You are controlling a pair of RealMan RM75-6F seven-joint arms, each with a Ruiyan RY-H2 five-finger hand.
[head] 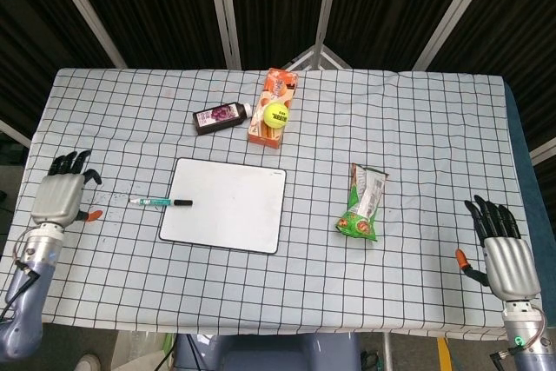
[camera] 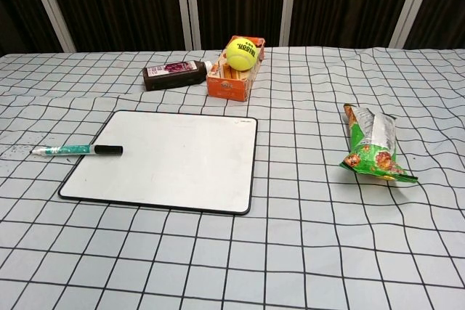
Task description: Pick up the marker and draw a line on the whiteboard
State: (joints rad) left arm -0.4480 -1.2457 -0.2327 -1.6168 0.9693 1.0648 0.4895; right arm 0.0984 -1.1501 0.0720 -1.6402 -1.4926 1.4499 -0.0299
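A green marker (head: 162,202) (camera: 77,150) with a black cap lies flat, its capped end resting on the left edge of the whiteboard (head: 226,204) (camera: 171,160). The board is blank and lies flat on the checked cloth. My left hand (head: 62,192) hovers over the table's left side, a short way left of the marker, partly open with its fingers half curled and holding nothing. Over the front right corner of the table, my right hand (head: 501,248) is open and empty too. Neither hand appears in the chest view.
Behind the board lie a dark bottle (head: 222,117) (camera: 177,74) and an orange box (head: 273,106) (camera: 234,78) with a yellow tennis ball (head: 277,112) (camera: 242,54) on it. A green snack bag (head: 363,203) (camera: 373,152) lies right of the board.
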